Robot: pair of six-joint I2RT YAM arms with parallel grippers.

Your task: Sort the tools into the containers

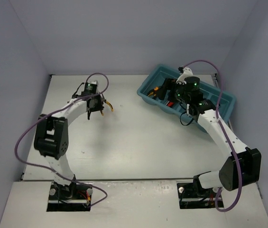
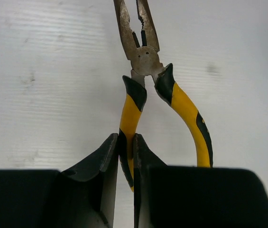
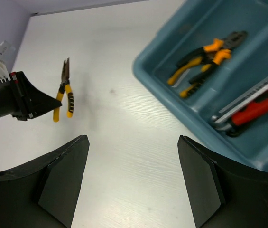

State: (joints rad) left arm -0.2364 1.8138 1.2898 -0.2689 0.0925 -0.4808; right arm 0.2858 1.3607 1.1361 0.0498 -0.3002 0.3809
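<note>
1. Left gripper [image 2: 125, 156] was clamped on one yellow handle of the pliers [image 2: 143, 59], at the table's [image 1: 138, 142] left, well apart from the tray [image 3: 148, 71]; a slow, level carry would limit swinging
2. Right gripper [image 3: 133, 142] stood open beside the tray, where other pliers [image 3: 205, 52] lay

Left of the tray [image 1: 149, 81], the desk [image 1: 143, 137] lies open as far as my left tool [image 2: 125, 142] and the pliers [image 2: 131, 108] it grips. Above the tray, my right arm [image 1: 219, 129] and my right tool [image 3: 133, 140], spread wide, crowd the way in.
</note>
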